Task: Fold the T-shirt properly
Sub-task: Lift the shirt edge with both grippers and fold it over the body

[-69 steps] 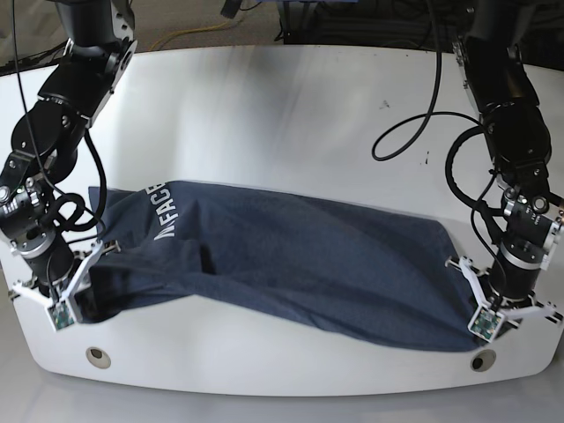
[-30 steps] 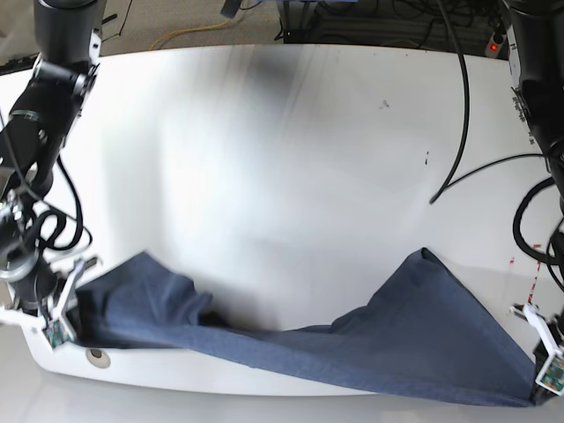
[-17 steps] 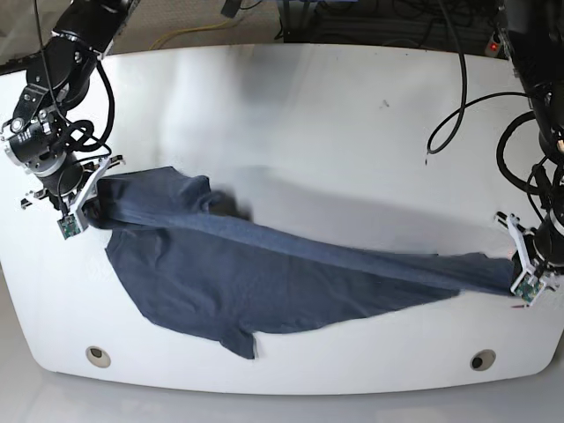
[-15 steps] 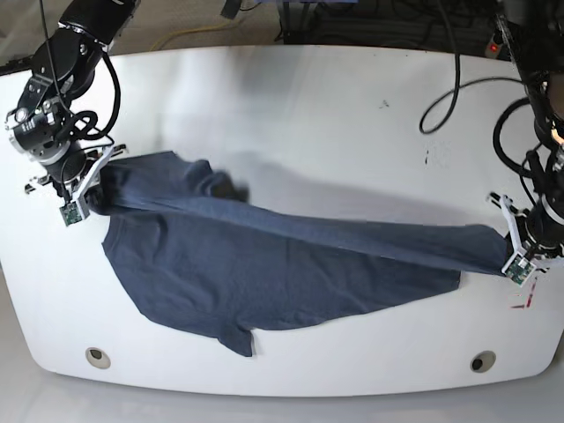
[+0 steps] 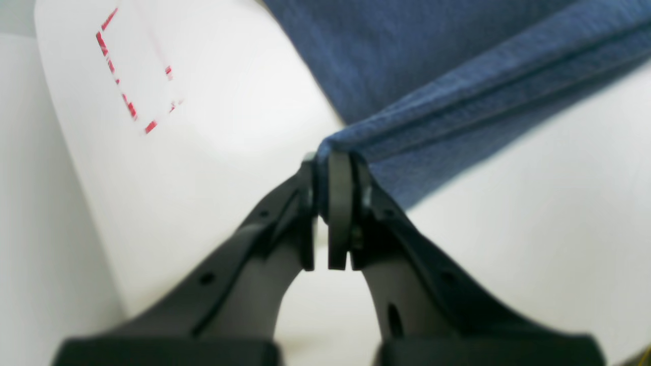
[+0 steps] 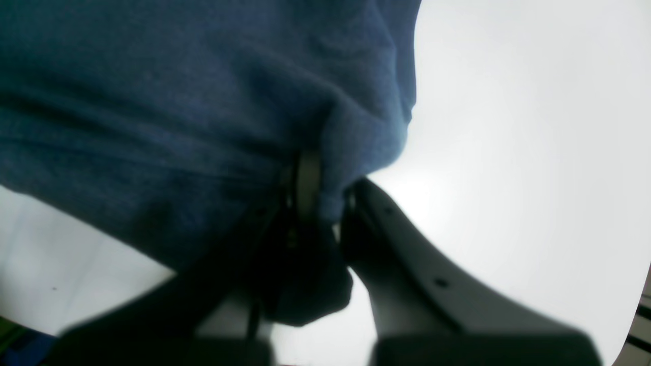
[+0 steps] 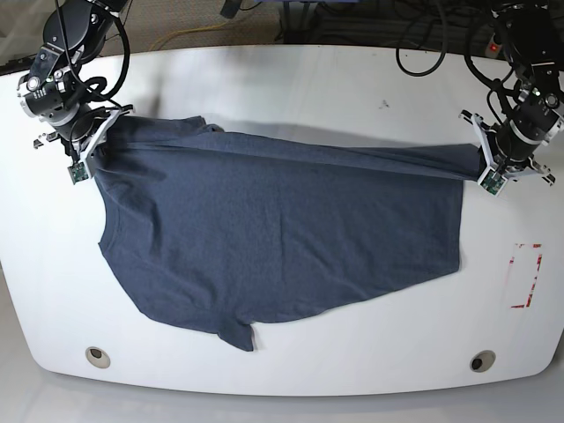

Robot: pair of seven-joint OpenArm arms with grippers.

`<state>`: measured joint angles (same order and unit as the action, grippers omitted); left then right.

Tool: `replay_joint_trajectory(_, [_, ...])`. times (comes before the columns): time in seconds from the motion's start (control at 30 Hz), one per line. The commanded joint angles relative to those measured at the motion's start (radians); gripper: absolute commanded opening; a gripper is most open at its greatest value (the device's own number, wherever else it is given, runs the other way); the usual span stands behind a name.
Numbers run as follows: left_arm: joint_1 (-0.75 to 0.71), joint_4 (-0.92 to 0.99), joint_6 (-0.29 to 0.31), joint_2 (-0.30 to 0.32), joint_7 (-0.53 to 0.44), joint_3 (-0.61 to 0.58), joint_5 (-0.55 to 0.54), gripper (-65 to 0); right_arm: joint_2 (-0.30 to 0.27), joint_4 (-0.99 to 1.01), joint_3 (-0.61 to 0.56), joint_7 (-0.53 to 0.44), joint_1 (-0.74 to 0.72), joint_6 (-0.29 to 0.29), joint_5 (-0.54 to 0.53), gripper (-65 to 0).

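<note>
Stretching T-shirt [image 7: 273,238] | left gripper [image 5: 333,168] clamps hem | right gripper [image 6: 318,195] clamps shoulder

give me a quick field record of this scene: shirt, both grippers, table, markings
shirt: dark slate-blue heathered short-sleeved T-shirt, spread mostly flat, far edge stretched taut between the two grippers, no lettering visible
left gripper: shut on the T-shirt's edge, base view's right
right gripper: shut on the T-shirt, base view's left
table: white rounded tabletop
markings: red dashed rectangle near the tabletop's right edge, clear of the shirt
</note>
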<state>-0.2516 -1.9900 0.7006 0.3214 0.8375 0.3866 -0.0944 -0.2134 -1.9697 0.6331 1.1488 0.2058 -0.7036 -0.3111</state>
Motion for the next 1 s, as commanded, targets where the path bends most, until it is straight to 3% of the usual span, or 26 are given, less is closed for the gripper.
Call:
replay_joint_trajectory(0.0, [0.013, -0.002, -0.011, -0.017, -0.056, 0.004, 0.055, -65.0, -0.021, -0.018, 0.004, -0.014, -0.016, 0.005, 0.007, -65.0])
replay_joint_trajectory(0.23, [0.162, 0.008, -0.011, -0.094, -0.09, -0.039, 0.201, -65.0, -0.031, 0.037, -0.077, -0.01, -0.168, 0.005, 0.06, -65.0])
replay_joint_trajectory(0.4, [0.329, 0.044, -0.011, -0.1, -0.09, -0.061, 0.269, -65.0, -0.047, 0.114, -0.155, -0.01, -0.337, 0.005, 0.168, -65.0])
replay_joint_trajectory(0.57, [0.493, 0.103, -0.011, -0.09, -0.09, -0.062, 0.272, -65.0, -0.077, 0.18, -0.206, -0.01, -0.498, 0.005, 0.195, -65.0])
replay_joint_trajectory(0.73, [0.691, 0.18, -0.005, -0.014, -0.088, -0.068, 0.265, -65.0, -0.146, 0.235, -0.313, 0.001, -0.688, 0.005, 0.197, -65.0])
replay_joint_trajectory(0.97, [0.966, 0.306, -0.002, 0.071, -0.088, -0.096, 0.264, -65.0, -0.197, 0.281, -0.434, 0.046, -0.968, 0.005, 0.194, -65.0])
